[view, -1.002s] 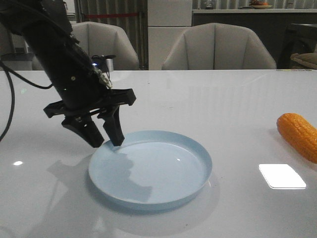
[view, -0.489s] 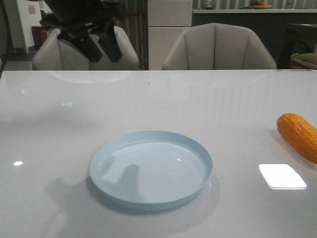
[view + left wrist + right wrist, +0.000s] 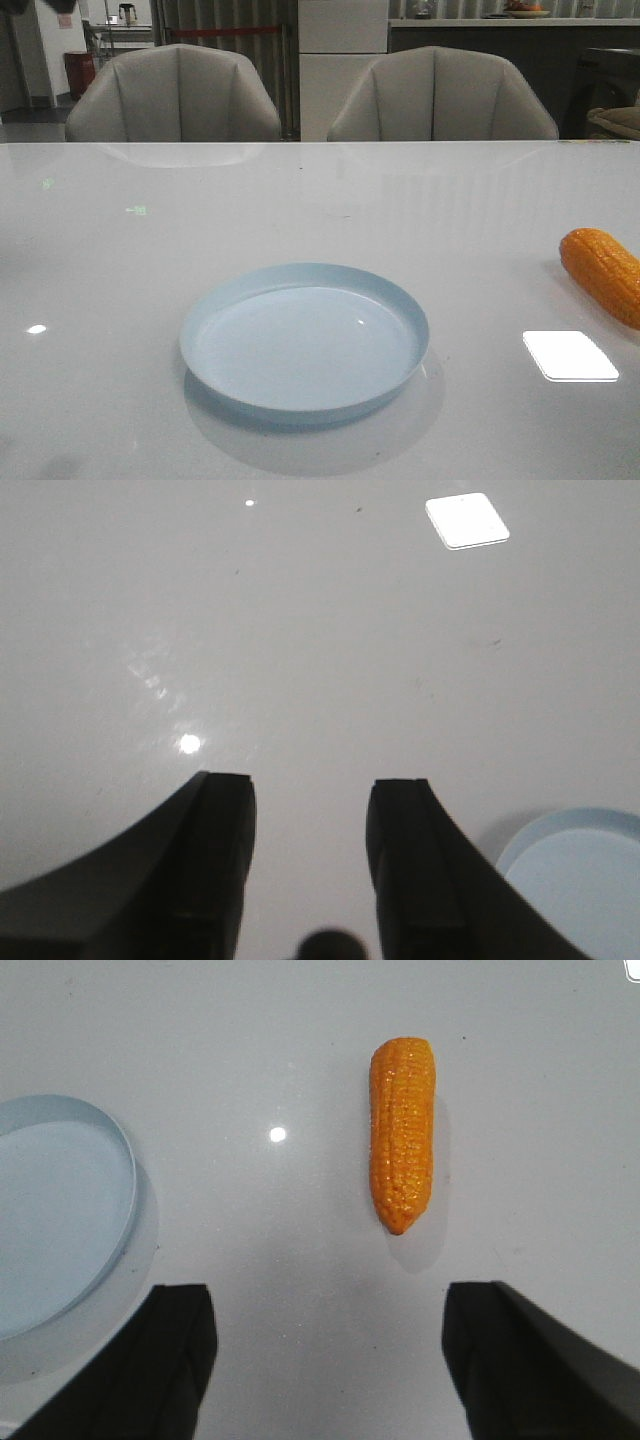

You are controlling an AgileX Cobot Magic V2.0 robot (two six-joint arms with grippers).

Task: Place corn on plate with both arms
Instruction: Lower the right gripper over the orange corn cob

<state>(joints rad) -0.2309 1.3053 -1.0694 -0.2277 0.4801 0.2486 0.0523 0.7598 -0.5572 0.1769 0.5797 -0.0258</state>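
Observation:
The pale blue plate (image 3: 304, 341) lies empty on the white table, near the front centre. The orange corn (image 3: 603, 272) lies on the table at the right edge of the front view, well apart from the plate. Only the tips of my left gripper show in the front view, at the top left edge. In the left wrist view my left gripper (image 3: 311, 785) is open and empty above bare table, with the plate's rim (image 3: 560, 855) off to one side. In the right wrist view my right gripper (image 3: 327, 1295) is wide open and empty, high above the table; the corn (image 3: 403, 1132) lies ahead of it and the plate (image 3: 55, 1210) beside it.
Two pale upholstered chairs (image 3: 175, 92) (image 3: 440, 95) stand behind the table's far edge. A bright rectangular light reflection (image 3: 569, 355) sits on the table in front of the corn.
My left arm has lifted from the plate's left rim, risen up and left, and almost gone out of the front view. The plate and corn have not moved.

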